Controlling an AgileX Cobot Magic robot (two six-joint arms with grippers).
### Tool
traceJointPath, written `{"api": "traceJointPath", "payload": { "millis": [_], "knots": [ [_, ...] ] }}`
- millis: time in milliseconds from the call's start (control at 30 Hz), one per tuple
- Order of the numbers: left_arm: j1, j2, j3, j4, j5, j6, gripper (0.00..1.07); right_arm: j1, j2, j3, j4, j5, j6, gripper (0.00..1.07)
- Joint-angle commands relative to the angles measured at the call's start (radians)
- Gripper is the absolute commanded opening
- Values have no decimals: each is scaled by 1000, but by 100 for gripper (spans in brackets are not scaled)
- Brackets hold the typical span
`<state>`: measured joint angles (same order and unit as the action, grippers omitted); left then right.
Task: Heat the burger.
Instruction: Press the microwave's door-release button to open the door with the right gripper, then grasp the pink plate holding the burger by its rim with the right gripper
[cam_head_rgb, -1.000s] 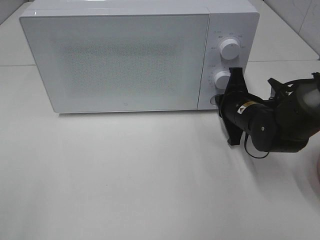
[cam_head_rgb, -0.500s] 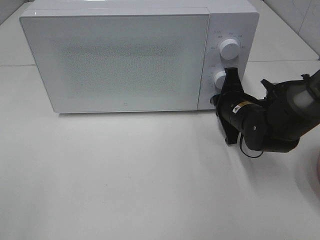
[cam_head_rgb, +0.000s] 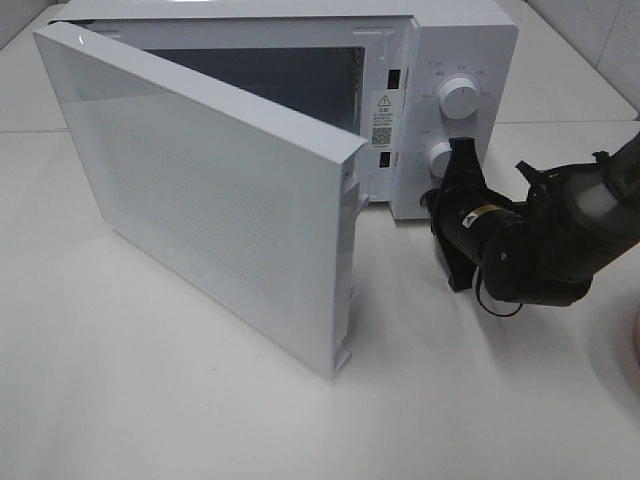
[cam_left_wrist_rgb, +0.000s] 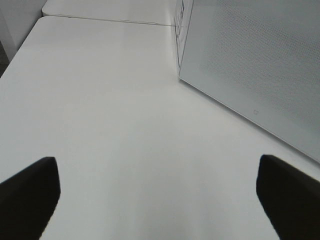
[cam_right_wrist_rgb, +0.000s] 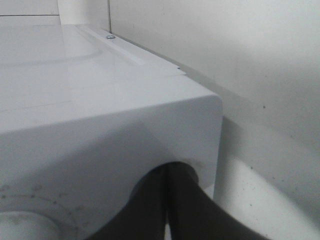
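White worktop (cam_head_rgb: 300, 430) fills the high view, and a white microwave (cam_head_rgb: 455, 60) sits at the back of it. Its door (cam_head_rgb: 200, 200) hangs partly open, hinged at the left. The part of the inside that shows looks bare. The right claw (cam_head_rgb: 445, 205) is at the low corner of the front panel, just under the two round knobs (cam_head_rgb: 458, 97). No burger shows in this view.

From the left wrist, the left claw (cam_left_wrist_rgb: 157, 165) has its two dark fingers (cam_left_wrist_rgb: 30, 195) far apart with nothing between them. It hangs over bare worktop, and the open door is near it on one side.

From the right wrist, the right claw's two fingers (cam_right_wrist_rgb: 200, 220) are pressed together and hold nothing. Their tips are right up against the microwave's corner.

I think the task has only just started. Opening the door is only partly done. The burger has yet to be fetched and put inside, the door shut and a knob turned. The burger is out of sight in all three views, so I cannot tell where it is, which way it points or how its long side lies.
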<state>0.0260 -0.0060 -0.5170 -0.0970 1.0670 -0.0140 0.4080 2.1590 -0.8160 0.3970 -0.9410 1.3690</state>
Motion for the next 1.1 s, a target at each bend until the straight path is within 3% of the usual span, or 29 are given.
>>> {"api": "traceJointPath", "payload": {
  "millis": [33, 367, 633, 1100],
  "knots": [
    [-4, -14, 1, -4, 2, 0, 100, -37, -20, -89, 14, -351, -17, 0],
    [-4, -14, 1, -4, 2, 0, 100, -33, -22, -77, -35, -301, -15, 0],
    [-4, -14, 1, -4, 2, 0, 100, -33, -55, 10, -21, -278, -4, 0],
    [-4, -14, 1, -4, 2, 0, 100, -33, -129, 162, -162, -122, 107, 0]
  ]
}}
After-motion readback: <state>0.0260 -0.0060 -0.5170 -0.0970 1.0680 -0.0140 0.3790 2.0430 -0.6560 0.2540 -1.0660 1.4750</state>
